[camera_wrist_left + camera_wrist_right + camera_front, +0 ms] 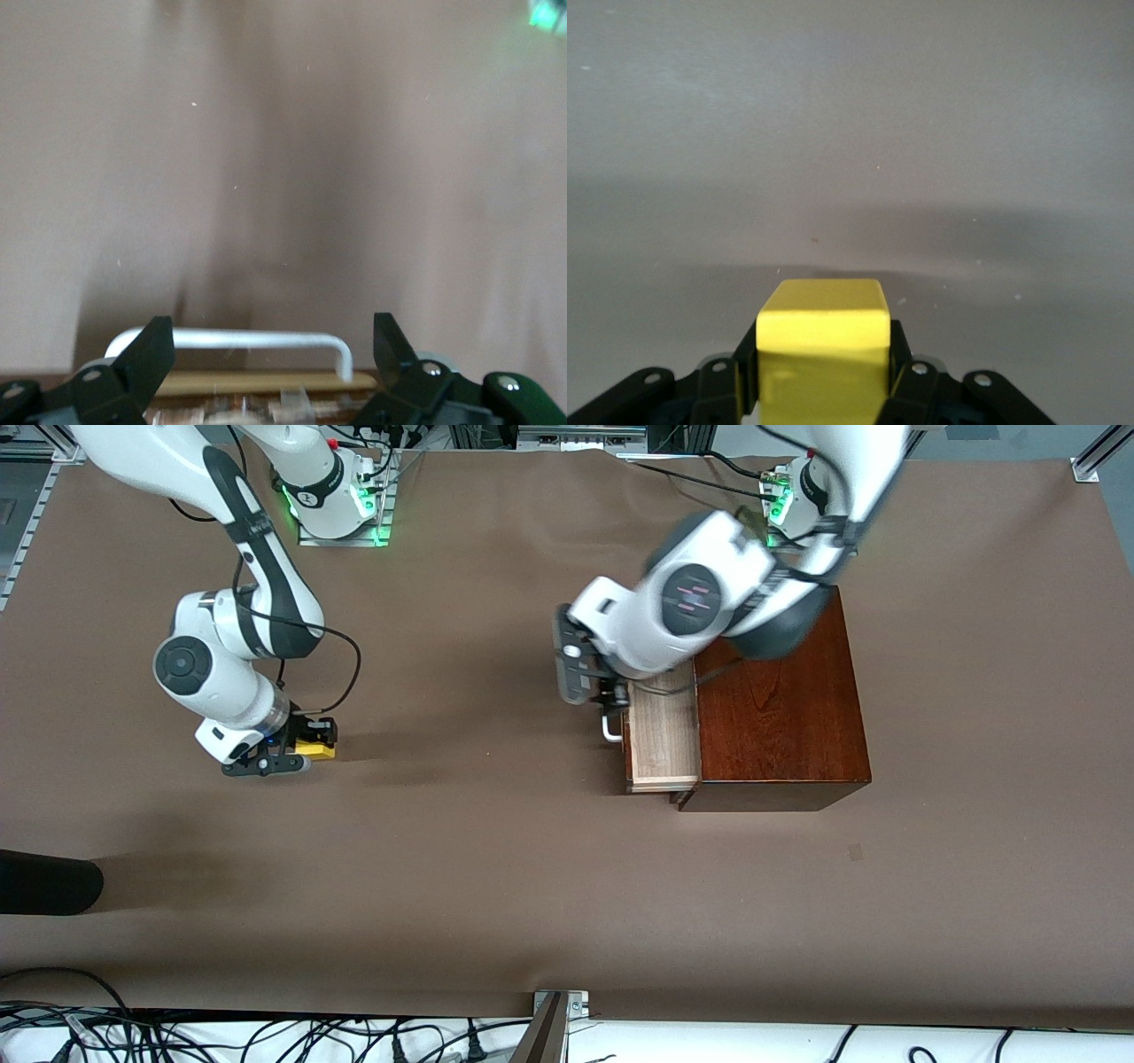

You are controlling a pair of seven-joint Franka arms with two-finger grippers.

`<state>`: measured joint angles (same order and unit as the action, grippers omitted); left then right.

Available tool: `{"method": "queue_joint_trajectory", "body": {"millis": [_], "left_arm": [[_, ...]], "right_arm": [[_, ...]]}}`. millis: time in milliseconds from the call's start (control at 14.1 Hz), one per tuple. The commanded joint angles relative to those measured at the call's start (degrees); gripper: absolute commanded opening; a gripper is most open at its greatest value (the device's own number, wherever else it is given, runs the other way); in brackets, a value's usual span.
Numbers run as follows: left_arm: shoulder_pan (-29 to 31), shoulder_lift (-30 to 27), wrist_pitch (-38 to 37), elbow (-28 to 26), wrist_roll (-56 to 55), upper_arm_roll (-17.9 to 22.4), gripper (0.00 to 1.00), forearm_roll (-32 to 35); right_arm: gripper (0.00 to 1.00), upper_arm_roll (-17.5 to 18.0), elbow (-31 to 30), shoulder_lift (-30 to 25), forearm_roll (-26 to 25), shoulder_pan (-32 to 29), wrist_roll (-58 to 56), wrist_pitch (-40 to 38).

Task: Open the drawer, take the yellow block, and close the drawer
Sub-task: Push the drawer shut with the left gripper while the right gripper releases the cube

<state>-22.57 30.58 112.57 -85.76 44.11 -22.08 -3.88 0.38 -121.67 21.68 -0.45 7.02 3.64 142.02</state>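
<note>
The yellow block (pixel 317 749) is clamped between the fingers of my right gripper (pixel 306 747), low over the brown table toward the right arm's end. In the right wrist view the block (pixel 824 341) fills the gap of the gripper (pixel 824 376). The drawer (pixel 663 735) stands partly pulled out of the dark mahogany box (pixel 780 700), and its pale-wood tray looks empty. My left gripper (pixel 611 701) is open at the drawer's front. The white bar handle (pixel 239 337) lies between its two spread fingers (pixel 146 354), which do not press on it.
A dark rounded object (pixel 44 881) lies at the table's edge toward the right arm's end, nearer the front camera. A metal bracket (pixel 554 1014) and cables (pixel 266 1041) line the edge nearest the camera.
</note>
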Motion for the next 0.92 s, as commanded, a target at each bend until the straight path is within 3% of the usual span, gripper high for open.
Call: {"method": "queue_joint_trajectory", "body": {"millis": [0, 142, 213, 283, 354, 425, 850], "left_arm": [[-3.78, 4.22, 2.38, 2.36, 1.59, 0.10, 1.00, 7.98], [-4.85, 5.10, 1.69, 1.39, 1.51, 0.10, 1.00, 11.68], [-4.68, 5.28, 0.29, 0.69, 1.51, 0.19, 1.00, 12.05], [-4.41, 5.28, -1.72, 0.51, 1.51, 0.54, 1.00, 12.22], [-4.06, 5.28, -4.27, 0.51, 1.51, 0.89, 1.00, 12.31], [-3.45, 5.28, -6.38, 0.51, 1.59, 1.33, 1.00, 13.44], [0.15, 4.75, -16.84, 0.77, 1.59, 1.86, 1.00, 16.87]], "right_arm": [[0.00, 0.59, -0.15, 3.36, -0.78, -0.69, 2.16, 5.19], [0.00, 0.67, -0.06, 3.81, -0.78, -0.60, 2.07, 5.90], [0.06, 0.68, 0.03, 3.90, -0.86, -0.60, 2.07, 5.90], [0.19, 0.76, 0.11, 3.98, -0.86, -0.60, 2.07, 5.99], [0.54, 0.76, 0.29, 4.16, -0.95, -0.60, 1.98, 5.99], [1.00, 0.85, 0.46, 3.73, -1.04, -0.60, 1.55, 5.99], [1.00, 1.47, 6.96, -6.63, -2.70, -0.60, 0.67, -6.03]]}}
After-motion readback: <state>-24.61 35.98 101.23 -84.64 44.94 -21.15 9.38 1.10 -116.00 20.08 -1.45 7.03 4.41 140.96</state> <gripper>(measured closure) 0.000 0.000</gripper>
